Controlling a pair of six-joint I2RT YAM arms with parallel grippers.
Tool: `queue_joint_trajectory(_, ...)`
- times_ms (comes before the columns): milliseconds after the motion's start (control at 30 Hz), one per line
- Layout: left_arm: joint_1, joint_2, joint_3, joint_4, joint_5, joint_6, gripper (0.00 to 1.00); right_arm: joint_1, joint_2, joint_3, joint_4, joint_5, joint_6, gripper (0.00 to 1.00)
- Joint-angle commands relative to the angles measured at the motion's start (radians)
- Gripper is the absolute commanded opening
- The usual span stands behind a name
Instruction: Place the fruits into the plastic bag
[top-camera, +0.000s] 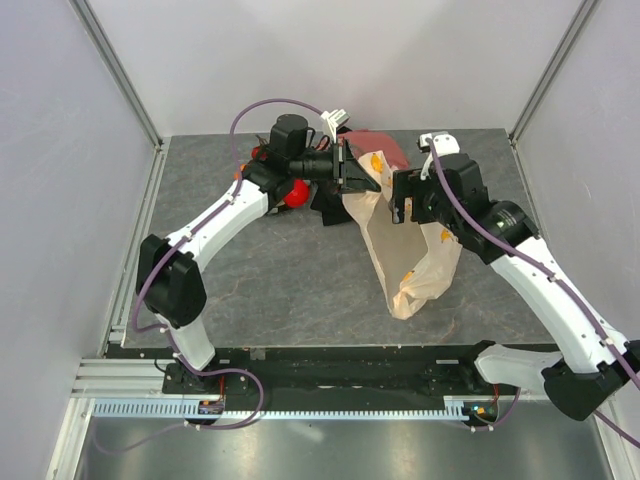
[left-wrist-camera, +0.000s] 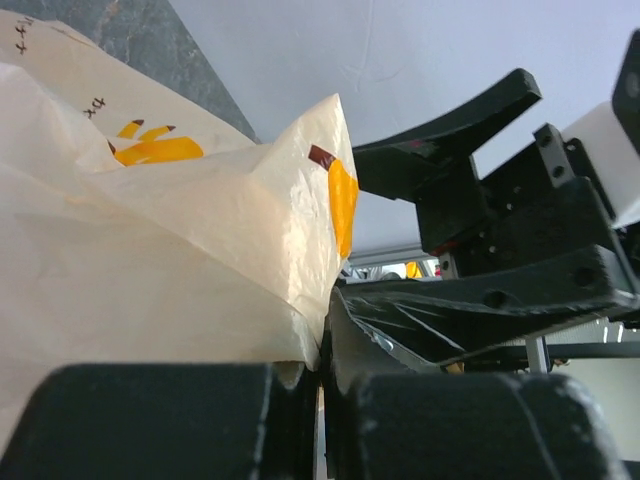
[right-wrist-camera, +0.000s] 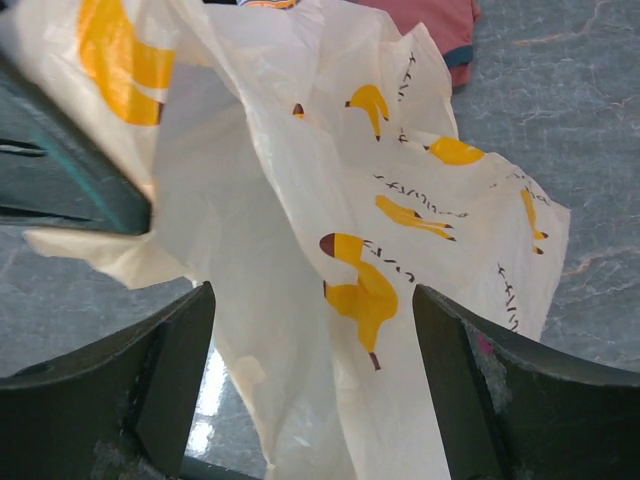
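The plastic bag (top-camera: 410, 255), cream with yellow banana prints, hangs lifted over the table's middle. My left gripper (top-camera: 362, 183) is shut on its upper edge; in the left wrist view the fingers (left-wrist-camera: 200, 420) pinch the bag (left-wrist-camera: 150, 260) at its corner. My right gripper (top-camera: 400, 205) stands open just right of that edge, and in the right wrist view the bag (right-wrist-camera: 330, 230) hangs between its wide-apart fingers (right-wrist-camera: 170, 370) without being pinched. A red apple (top-camera: 295, 192) lies behind the left arm. Other fruits are mostly hidden by that arm.
A red-and-black cloth (top-camera: 385, 150) lies at the back behind the bag, also seen as the cloth (right-wrist-camera: 440, 20) in the right wrist view. A small red thing (top-camera: 258, 153) peeks out by the left wrist. Grey table (top-camera: 290, 290); metal frame posts at the back corners.
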Motion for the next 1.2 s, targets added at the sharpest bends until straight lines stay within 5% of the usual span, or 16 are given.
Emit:
queue_joint_trajectory(0,0.004,-0.031,0.045,-0.023,0.077,0.068,0.02,-0.008,0.012,-0.021,0.108,0.047,-0.074,0.87)
queue_joint_trajectory(100,0.01,-0.023,0.052,-0.04,0.109,0.084,0.02,-0.025,0.055,-0.031,0.149,0.018,-0.107,0.77)
queue_joint_trajectory(167,0.018,-0.02,0.056,-0.046,0.134,0.092,0.02,-0.047,0.078,-0.038,0.175,-0.026,-0.114,0.61)
queue_joint_trajectory(333,0.073,-0.017,0.059,-0.063,0.146,0.115,0.04,-0.079,0.097,0.015,0.132,-0.019,-0.077,0.0)
queue_joint_trajectory(433,0.113,-0.026,0.065,-0.119,0.084,0.175,0.25,-0.087,0.121,0.121,0.018,0.009,-0.022,0.0)
queue_joint_trajectory(467,0.125,-0.029,0.071,-0.138,0.06,0.224,0.41,-0.087,0.143,0.177,-0.015,0.013,-0.008,0.0)
queue_joint_trajectory(600,0.128,-0.022,0.143,-0.308,-0.072,0.385,0.67,-0.085,0.212,0.297,-0.206,0.084,0.069,0.0)
queue_joint_trajectory(933,0.2,-0.149,0.144,-0.402,-0.524,0.594,0.8,-0.085,0.299,0.414,-0.264,0.144,0.123,0.0)
queue_joint_trajectory(1167,0.352,-0.121,0.134,-0.397,-0.647,0.562,0.83,-0.085,0.276,0.344,-0.181,0.124,0.106,0.0)
